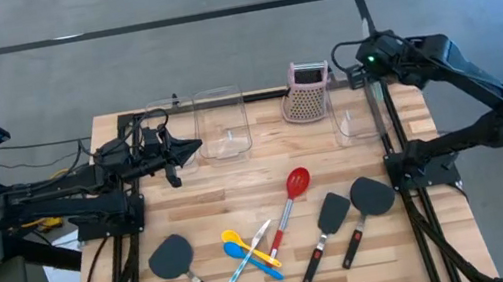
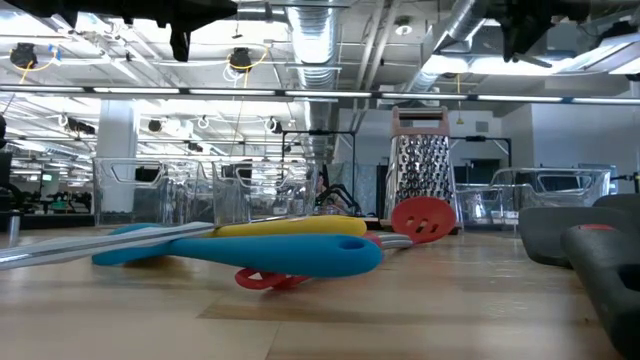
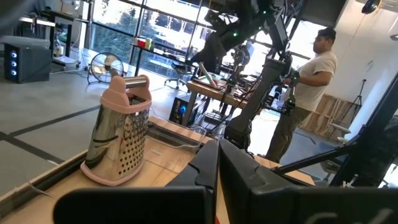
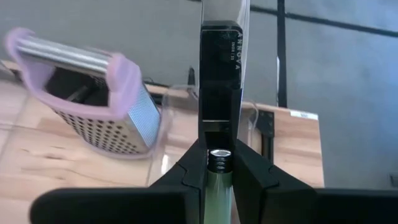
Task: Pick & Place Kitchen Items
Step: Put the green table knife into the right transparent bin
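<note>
The right claw (image 4: 217,171) pinches a slim tool: in its wrist view a green-tinted metal shaft with a ringed end sits between the pads, and a black handle runs on above it toward a clear bin (image 1: 361,114) at about one o'clock on the tabletop (image 1: 239,188). I judge this to be one kitchen item on its way into that bin; which utensil it is I cannot tell. From there the rest of the work spreads toward six o'clock, all lying flat and untouched: a red spoon (image 1: 292,193) near centre, two black spatulas (image 1: 328,220) (image 1: 366,202) side by side at four to five o'clock, a third spatula (image 1: 178,264) at seven o'clock, and between them a crossed heap of the yellow spoon (image 1: 245,246), blue spoon (image 1: 248,258) and a slim pale utensil. So the task looks barely begun, with most items yet to be moved. Two more clear bins (image 1: 221,120) stand at eleven to twelve o'clock, and a pink-topped grater (image 1: 305,92) stands upright just beside the right bin. The left claw (image 1: 187,149) waits at ten o'clock above the tabletop, pinched fully together and holding nothing. A person (image 3: 308,93) stands in the room beyond.
</note>
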`<state>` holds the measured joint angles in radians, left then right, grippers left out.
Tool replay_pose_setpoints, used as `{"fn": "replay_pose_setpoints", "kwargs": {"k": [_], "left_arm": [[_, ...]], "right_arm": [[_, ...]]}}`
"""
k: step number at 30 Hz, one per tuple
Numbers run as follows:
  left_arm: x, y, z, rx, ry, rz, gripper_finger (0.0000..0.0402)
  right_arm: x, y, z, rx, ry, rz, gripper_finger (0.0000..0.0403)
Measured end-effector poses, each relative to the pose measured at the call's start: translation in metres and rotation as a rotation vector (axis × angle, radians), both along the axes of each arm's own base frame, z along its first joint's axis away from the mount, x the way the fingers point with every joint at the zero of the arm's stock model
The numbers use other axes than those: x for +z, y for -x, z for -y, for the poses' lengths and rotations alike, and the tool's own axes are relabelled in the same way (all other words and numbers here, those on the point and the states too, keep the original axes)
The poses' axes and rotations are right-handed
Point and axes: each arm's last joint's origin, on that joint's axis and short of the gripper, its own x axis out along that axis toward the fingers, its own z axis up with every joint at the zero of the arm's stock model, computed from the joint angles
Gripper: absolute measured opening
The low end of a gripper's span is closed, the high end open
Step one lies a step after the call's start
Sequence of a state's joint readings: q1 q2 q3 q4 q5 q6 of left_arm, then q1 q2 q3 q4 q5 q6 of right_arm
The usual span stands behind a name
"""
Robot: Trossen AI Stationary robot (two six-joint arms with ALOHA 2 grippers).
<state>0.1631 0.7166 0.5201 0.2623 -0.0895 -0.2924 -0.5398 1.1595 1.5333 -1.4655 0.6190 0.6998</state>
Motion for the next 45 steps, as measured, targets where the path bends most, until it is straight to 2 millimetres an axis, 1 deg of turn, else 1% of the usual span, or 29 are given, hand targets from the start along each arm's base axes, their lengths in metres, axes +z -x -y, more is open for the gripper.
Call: {"fn": "replay_pose_setpoints", "kwargs": {"k": [4, 12, 22, 33, 45], "left_arm": [[0.0, 0.0, 0.0, 0.0, 0.0, 0.0, 0.0002], [0.0, 0.0, 0.0, 0.0, 0.0, 0.0, 0.0002], [0.0, 0.0, 0.0, 0.0, 0.0, 0.0, 0.0002], [0.0, 0.0, 0.0, 0.0, 0.0, 0.0, 0.0002], [0.0, 0.0, 0.0, 0.0, -0.004, -0.001, 0.0002]], "right_arm": [[-0.018, -0.002, 0.006, -0.007, -0.046, -0.049, 0.0041], [-0.06, -0.009, 0.025, 0.058, -0.122, -0.114, 0.0041], [-0.104, -0.001, 0.048, 0.042, -0.204, -0.156, 0.0041], [-0.14, 0.001, 0.063, 0.032, -0.273, -0.159, 0.0041], [-0.174, 0.001, 0.064, 0.054, -0.272, -0.141, 0.0041]]}}
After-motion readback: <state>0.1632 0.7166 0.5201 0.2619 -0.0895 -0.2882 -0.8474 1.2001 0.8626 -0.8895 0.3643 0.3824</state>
